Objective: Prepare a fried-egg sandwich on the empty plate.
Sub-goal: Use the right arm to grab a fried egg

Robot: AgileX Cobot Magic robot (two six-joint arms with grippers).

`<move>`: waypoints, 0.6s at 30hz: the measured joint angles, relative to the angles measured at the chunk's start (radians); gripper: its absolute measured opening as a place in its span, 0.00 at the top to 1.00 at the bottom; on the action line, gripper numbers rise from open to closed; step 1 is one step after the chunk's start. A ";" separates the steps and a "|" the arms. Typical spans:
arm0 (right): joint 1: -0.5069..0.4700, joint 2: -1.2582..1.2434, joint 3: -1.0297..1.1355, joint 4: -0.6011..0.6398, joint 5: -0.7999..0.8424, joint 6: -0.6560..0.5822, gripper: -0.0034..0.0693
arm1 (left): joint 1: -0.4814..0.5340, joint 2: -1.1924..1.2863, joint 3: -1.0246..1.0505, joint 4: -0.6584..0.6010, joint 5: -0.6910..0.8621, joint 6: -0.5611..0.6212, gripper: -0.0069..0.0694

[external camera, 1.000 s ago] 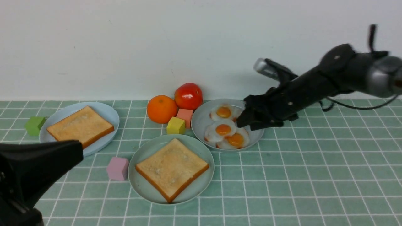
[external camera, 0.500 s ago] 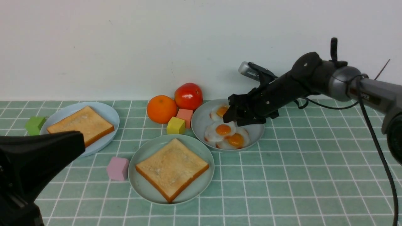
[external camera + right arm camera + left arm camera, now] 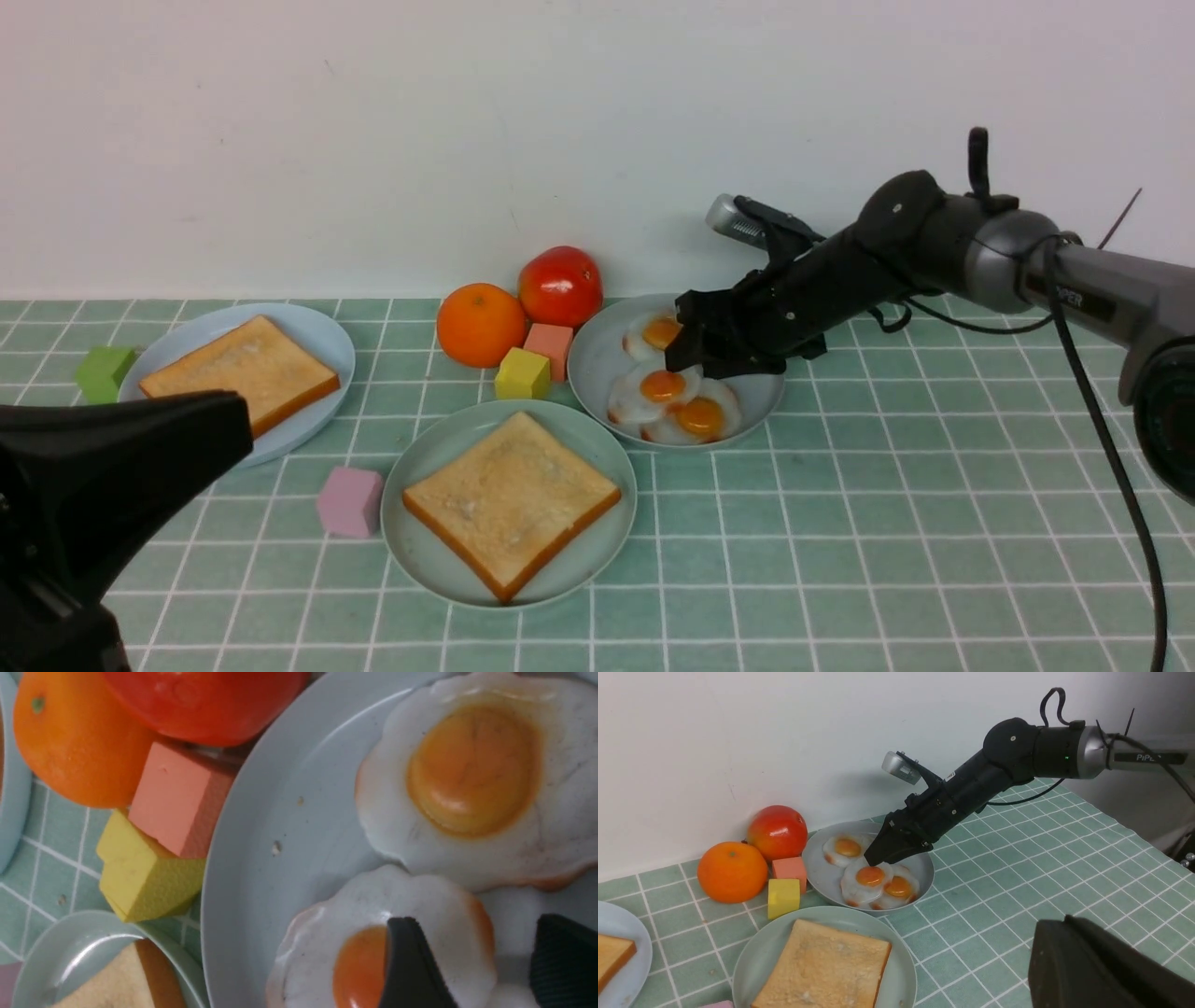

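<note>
The sage-green plate (image 3: pixel 439 448) at front centre holds one toast slice (image 3: pixel 512 499). A second toast slice (image 3: pixel 238 373) lies on the sky-blue plate (image 3: pixel 322 341) at left. Three fried eggs lie on the grey-blue plate (image 3: pixel 593 369): back (image 3: pixel 653 333), middle (image 3: pixel 658 387), front (image 3: pixel 700 417). My right gripper (image 3: pixel 686 359) is open and low over the middle egg (image 3: pixel 420 905). One finger (image 3: pixel 411 961) is over its yolk, the other (image 3: pixel 565 961) past its edge. My left gripper (image 3: pixel 233 439) hangs shut and empty at the front left.
An orange (image 3: pixel 481 324), a tomato (image 3: pixel 560 285), a salmon block (image 3: pixel 549 345) and a yellow block (image 3: pixel 523 373) crowd the left side of the egg plate. A pink block (image 3: pixel 350 501) and a green block (image 3: pixel 103 371) lie on the tiles. The wall is close behind.
My right arm has swung left and come down over the egg plate; its fingertips now sit at the middle egg. The left arm has not moved.
</note>
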 joint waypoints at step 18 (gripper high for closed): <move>-0.001 0.012 -0.003 0.053 0.000 -0.027 0.63 | 0.000 0.000 0.001 -0.042 0.008 -0.001 0.93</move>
